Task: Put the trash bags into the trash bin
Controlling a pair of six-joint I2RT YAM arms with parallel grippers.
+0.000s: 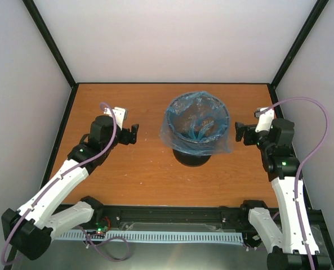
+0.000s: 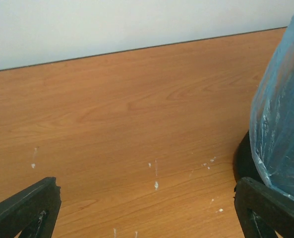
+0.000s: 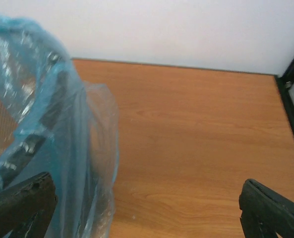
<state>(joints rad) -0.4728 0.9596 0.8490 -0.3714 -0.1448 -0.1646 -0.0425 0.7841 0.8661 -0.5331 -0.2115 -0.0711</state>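
Observation:
The black trash bin [image 1: 192,157] stands upright in the middle of the table, and the light-blue trash bag [image 1: 179,138] lines it, folded over the rim and hanging down the outside. My left gripper [image 1: 132,134] is open to the left of the bin, holding nothing. My right gripper [image 1: 241,133] is open just right of the bin, clear of the film. In the left wrist view the bag [image 2: 280,124] fills the right edge above the bin's dark base [image 2: 245,158]. The bag [image 3: 57,144] over the bin's rim takes up the left side of the right wrist view.
The wooden table [image 1: 138,174] is walled by white panels on three sides, with black frame posts [image 1: 62,53] at the back corners. A black rail [image 1: 172,214] runs along the near edge between the arm bases.

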